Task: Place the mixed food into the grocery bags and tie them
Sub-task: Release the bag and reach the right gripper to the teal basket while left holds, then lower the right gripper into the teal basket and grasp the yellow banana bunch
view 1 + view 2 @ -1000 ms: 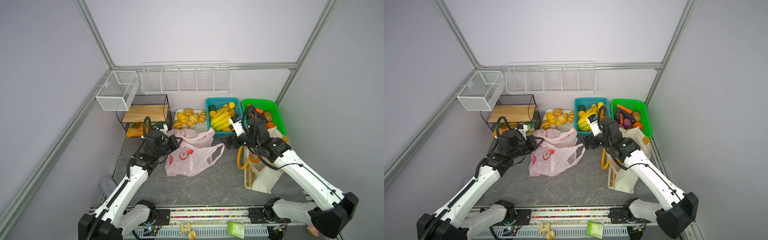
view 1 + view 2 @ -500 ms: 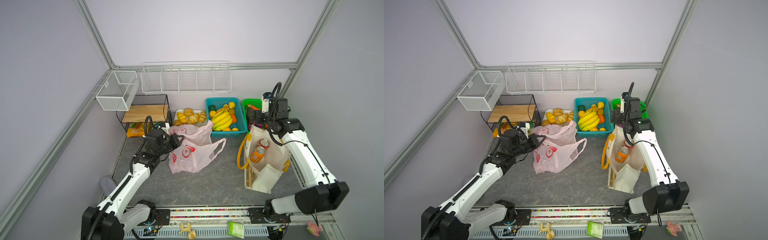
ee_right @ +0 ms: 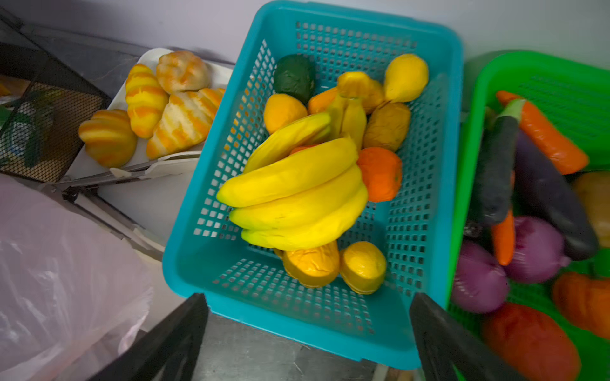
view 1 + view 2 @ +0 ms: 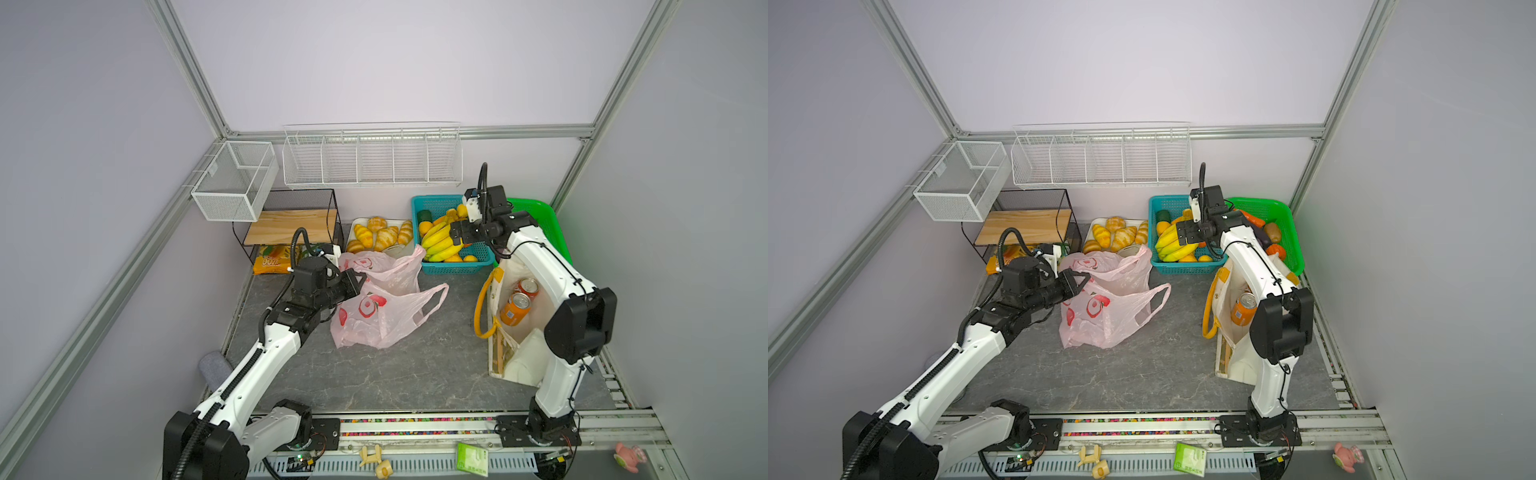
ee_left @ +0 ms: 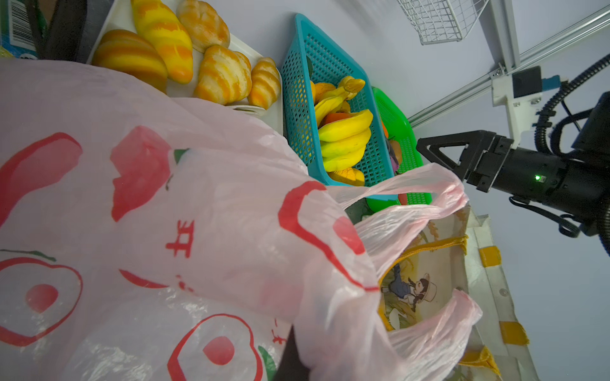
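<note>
My left gripper (image 4: 354, 281) pinched tight on rim of pink bag (image 4: 386, 309); bag slumped on table (image 4: 415, 374), left of centre; my right gripper (image 3: 308, 297) spread wide, holding nothing, hovering above teal basket (image 3: 439, 99) at back; bananas (image 3: 297, 194), oranges (image 3: 379, 173), pear (image 3: 406, 77) all in that basket; orange soda can (image 4: 514, 308) and red cola can (image 4: 527, 286) inside canvas tote (image 4: 519, 361), right side of table.
</note>
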{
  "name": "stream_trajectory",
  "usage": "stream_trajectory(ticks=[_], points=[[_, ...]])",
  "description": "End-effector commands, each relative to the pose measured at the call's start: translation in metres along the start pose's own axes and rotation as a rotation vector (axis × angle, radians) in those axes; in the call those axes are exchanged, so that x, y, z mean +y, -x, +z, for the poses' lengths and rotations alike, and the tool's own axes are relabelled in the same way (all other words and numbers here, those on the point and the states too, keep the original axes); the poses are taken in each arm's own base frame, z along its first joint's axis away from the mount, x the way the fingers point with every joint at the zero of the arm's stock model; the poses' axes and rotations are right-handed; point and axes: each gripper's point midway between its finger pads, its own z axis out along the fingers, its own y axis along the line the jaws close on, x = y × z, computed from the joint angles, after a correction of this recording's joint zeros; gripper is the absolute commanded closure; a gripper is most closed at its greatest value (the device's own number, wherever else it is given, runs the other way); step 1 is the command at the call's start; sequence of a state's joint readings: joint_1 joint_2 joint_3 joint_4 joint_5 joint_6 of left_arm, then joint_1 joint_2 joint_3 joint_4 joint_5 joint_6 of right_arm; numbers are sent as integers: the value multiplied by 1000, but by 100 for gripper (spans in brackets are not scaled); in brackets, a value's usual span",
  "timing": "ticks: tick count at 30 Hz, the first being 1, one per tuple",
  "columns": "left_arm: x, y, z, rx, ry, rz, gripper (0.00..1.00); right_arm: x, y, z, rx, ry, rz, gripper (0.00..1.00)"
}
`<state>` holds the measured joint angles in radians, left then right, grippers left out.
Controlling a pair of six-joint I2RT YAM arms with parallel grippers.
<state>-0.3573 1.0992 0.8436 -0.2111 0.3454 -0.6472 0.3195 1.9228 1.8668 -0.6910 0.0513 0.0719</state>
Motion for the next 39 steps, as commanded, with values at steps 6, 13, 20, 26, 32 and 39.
stream_trajectory(ticks=[6,13,20,26,32,39], points=[[-6,15,-5,-45,3,35,100,-3,20,45,-48,-4,177,11],[-8,18,-6,-50,7,37,100,1,21,78,0,12,289,12],[-8,19,-8,-57,6,40,100,-6,21,103,13,-28,341,12],[-7,16,-11,-64,9,46,100,-26,10,110,34,-149,285,10],[-7,16,-14,-72,10,54,100,-54,-8,96,88,-247,243,7],[-7,14,-15,-71,4,56,100,-66,-22,79,83,-185,334,2]])
